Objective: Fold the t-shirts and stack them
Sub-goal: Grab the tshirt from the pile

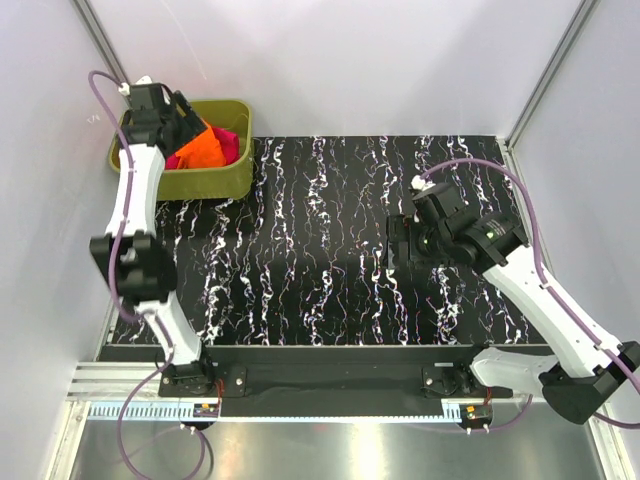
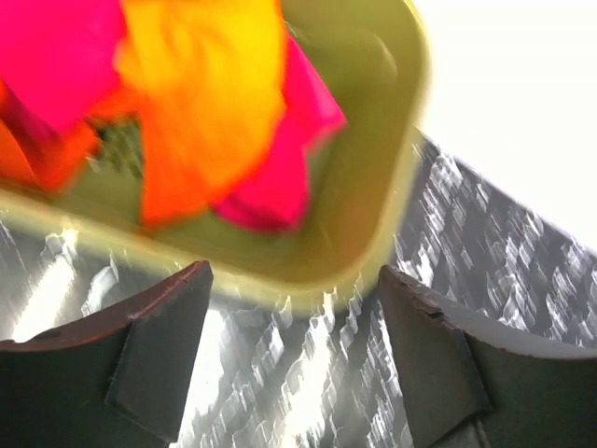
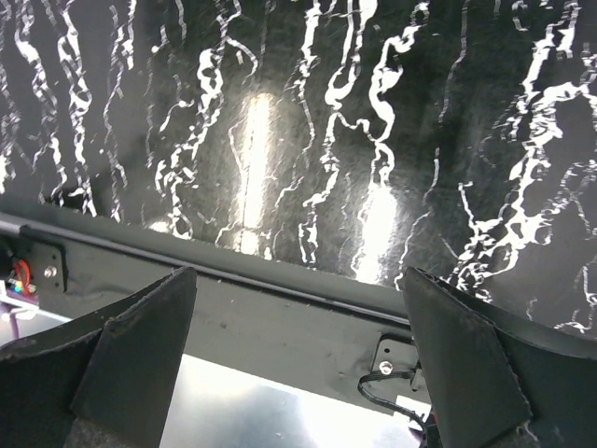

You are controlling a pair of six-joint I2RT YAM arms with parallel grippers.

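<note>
The orange t-shirt [image 1: 203,148] and the magenta-pink t-shirt [image 1: 230,143] lie crumpled together inside the olive-green tub [image 1: 215,182] at the far left. In the left wrist view the orange shirt [image 2: 210,103] lies over the pink one [image 2: 280,182]. My left gripper [image 1: 186,116] hovers over the middle of the tub; its view [image 2: 294,317] shows it open and empty, apart from the cloth. My right gripper [image 1: 400,243] hangs over the mat right of centre; its own view [image 3: 298,345] shows it open and empty.
A black mat with white marbling [image 1: 330,240] covers the table. The tub's rim [image 2: 396,187] stands raised at the mat's far left corner. White walls close in the sides and back. The table's front rail [image 3: 280,308] shows below my right gripper.
</note>
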